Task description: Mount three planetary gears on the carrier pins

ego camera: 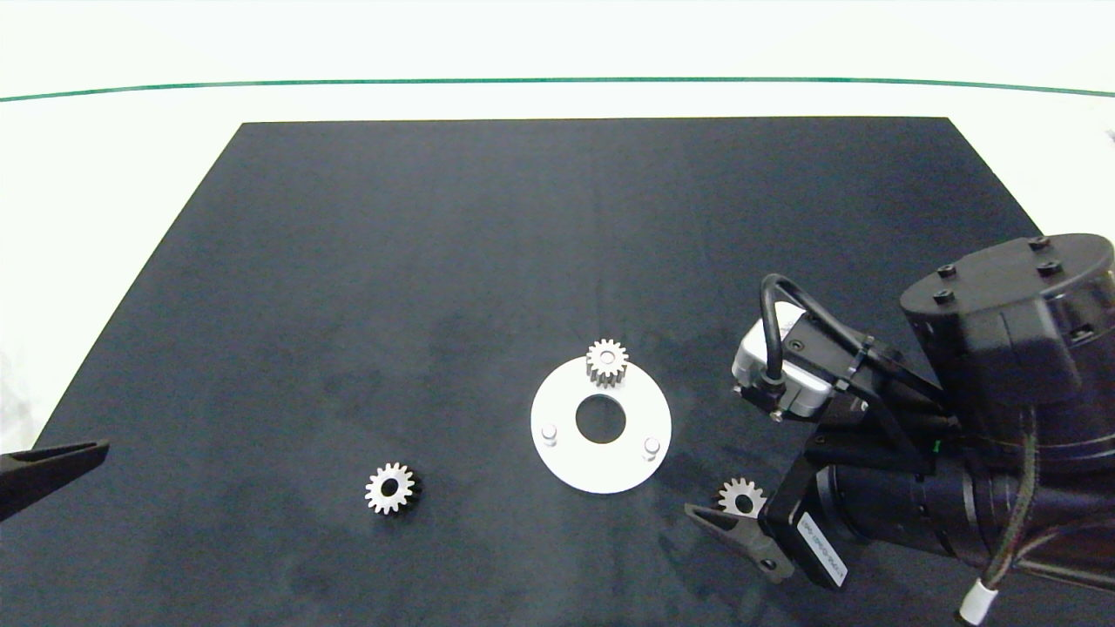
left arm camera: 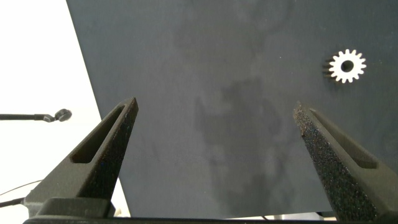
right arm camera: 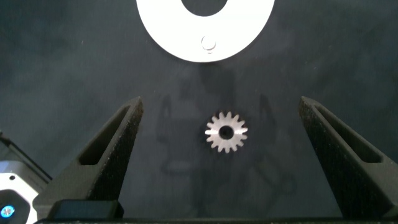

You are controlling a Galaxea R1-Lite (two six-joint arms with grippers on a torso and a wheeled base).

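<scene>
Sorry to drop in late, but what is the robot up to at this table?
It is fitting gears onto the white disc. One gear already sits on a pin; two pins stand bare. The right gripper, open, hovers over a second gear beside the disc. The left gripper waits open at the mat's edge, the third gear untouched.

head: overhead, looking down on black mat point(ego camera: 435, 261) | left wrist: raised, near mat edge | right wrist: close above gear point(right arm camera: 226, 132), shared with head point(ego camera: 741, 497)
</scene>
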